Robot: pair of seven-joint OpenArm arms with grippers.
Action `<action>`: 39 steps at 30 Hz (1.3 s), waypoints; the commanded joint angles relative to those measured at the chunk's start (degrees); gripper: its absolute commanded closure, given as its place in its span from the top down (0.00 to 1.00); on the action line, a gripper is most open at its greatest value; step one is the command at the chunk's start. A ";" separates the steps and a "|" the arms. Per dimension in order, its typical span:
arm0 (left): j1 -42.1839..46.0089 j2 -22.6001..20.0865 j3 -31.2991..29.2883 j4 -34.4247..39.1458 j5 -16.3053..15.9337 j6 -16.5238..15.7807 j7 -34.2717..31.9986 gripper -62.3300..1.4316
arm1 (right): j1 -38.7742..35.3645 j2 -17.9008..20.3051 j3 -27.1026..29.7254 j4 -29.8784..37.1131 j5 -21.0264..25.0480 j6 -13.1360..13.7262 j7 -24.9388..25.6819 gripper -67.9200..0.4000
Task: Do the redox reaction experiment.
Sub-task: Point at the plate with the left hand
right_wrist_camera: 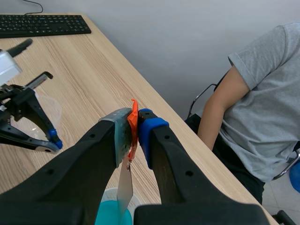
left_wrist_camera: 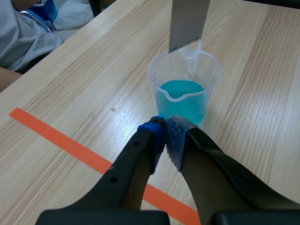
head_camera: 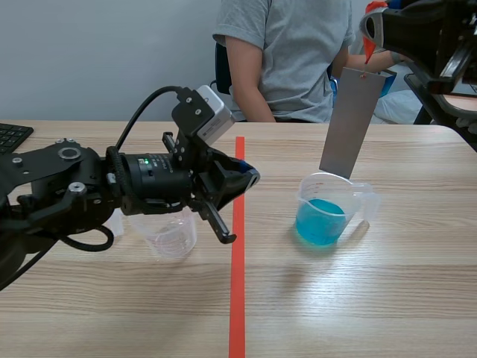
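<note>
A clear beaker [head_camera: 332, 209] holding blue liquid [head_camera: 320, 221] stands right of the red tape line. A grey metal plate [head_camera: 349, 123] hangs over it, its lower edge at the beaker's rim. My right gripper [right_wrist_camera: 133, 126], raised high at the right, is shut on the orange tag [right_wrist_camera: 133, 123] at the plate's top; the plate [right_wrist_camera: 124, 187] hangs above the beaker [right_wrist_camera: 108, 213]. My left gripper [head_camera: 250, 177] hovers near the tape line, shut on nothing, pointing at the beaker [left_wrist_camera: 185, 86]. Its fingertips [left_wrist_camera: 176, 136] stop just short of it.
An empty clear beaker [head_camera: 170, 233] stands under my left arm. A person in a grey shirt [head_camera: 291, 52] sits across the table. A black keyboard [head_camera: 11, 136] lies at the far left edge. The red tape line [head_camera: 238, 276] runs down the table's middle.
</note>
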 commanded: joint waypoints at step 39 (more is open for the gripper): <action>-7.50 16.04 5.42 -14.69 4.35 9.16 -6.10 0.09 | 0.72 -0.63 0.37 0.55 0.48 0.33 -0.26 0.03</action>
